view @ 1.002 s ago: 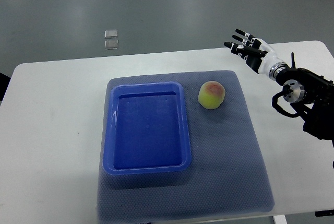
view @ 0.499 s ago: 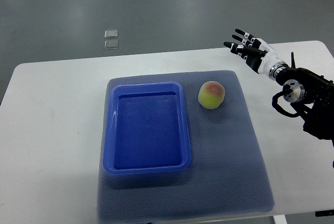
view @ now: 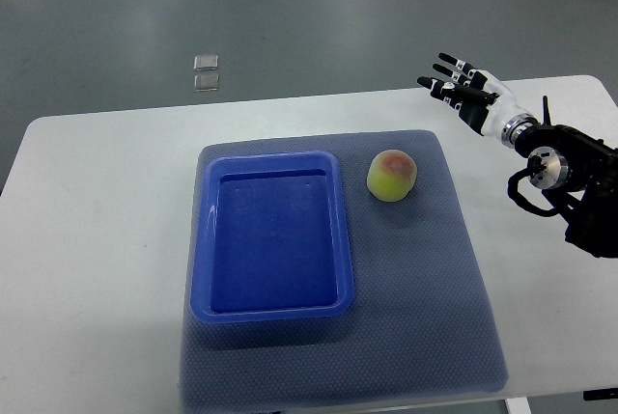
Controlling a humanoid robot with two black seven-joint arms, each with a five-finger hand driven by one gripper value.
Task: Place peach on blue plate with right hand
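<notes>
White desk (view: 106, 240) with rounded corners, standing on a grey floor (view: 290, 18). A blue-grey textured mat (view: 425, 317) lies flat on the desk, covering its centre and reaching the near edge. Desk surface left and right of the mat is bare white. Two small clear squares (view: 206, 73) lie on the floor beyond the far edge.

Bright, even overhead light fills the scene, and the white tabletop (view: 97, 240) reads almost washed out without hard glare. Shadows are soft and short: a faint one hugs the peach (view: 391, 175), and a dim band lies inside the blue plate (view: 271, 236) along its walls. Focus is sharp throughout, with slight graininess on the grey floor (view: 290, 18).
</notes>
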